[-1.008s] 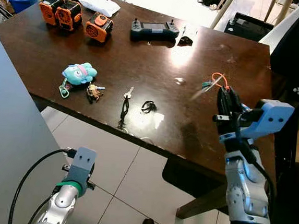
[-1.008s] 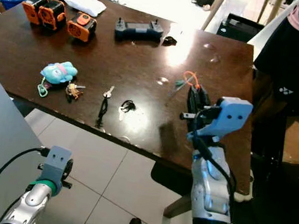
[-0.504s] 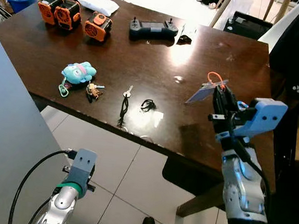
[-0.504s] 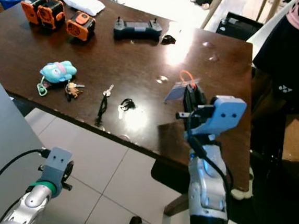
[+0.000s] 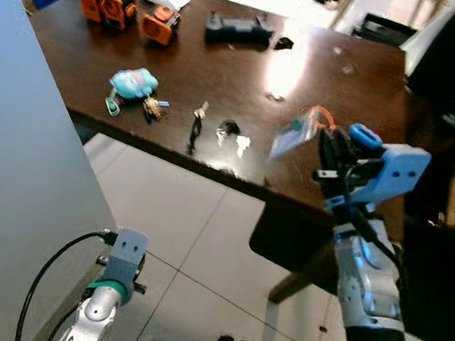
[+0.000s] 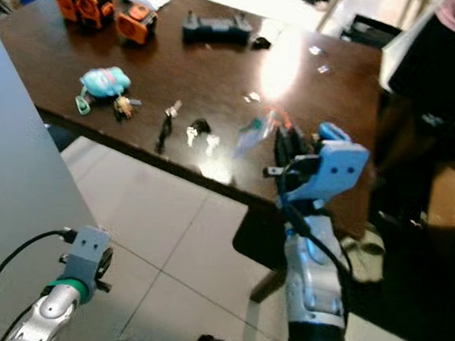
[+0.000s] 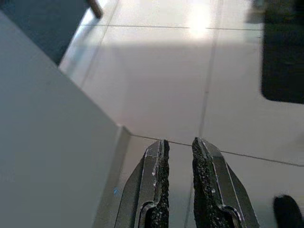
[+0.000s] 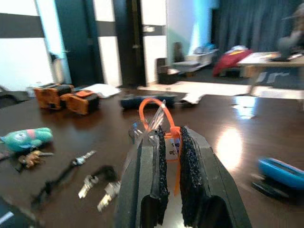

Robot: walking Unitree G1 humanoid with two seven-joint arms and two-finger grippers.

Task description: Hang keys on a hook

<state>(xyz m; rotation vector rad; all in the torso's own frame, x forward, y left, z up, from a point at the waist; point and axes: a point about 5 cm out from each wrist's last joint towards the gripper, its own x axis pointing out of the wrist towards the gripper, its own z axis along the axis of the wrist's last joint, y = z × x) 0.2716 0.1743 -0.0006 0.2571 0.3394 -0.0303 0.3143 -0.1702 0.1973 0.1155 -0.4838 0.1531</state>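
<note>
The right end effector [image 5: 331, 148] stood raised over the near right part of the table [image 5: 220, 74], its two black fingers pressed together on the orange loop [image 8: 154, 111] of a tagged key set [image 5: 294, 135], whose clear tag hung out toward 8 o'clock from the fingertips. The loop rose along the line of the fingers, so the grip already matched its long axis. No hook could be made out, so which way the keys had to travel could not be told. The left end effector [image 7: 178, 183] hung low by the grey wall panel [image 5: 20, 168] at 7 o'clock, fingers nearly closed on nothing, over the floor tiles [image 7: 156, 85]. Toward 10 o'clock on the table lay loose keys [image 5: 232, 135], a black-corded key [image 5: 196, 126] and a blue plush keychain [image 5: 134, 84]; at 12 sat a black controller [image 5: 238, 28], farther left orange packs [image 5: 118, 5]. A person in dark clothes [image 5: 451, 70] stood at 2 o'clock, near any swing to the right.
</note>
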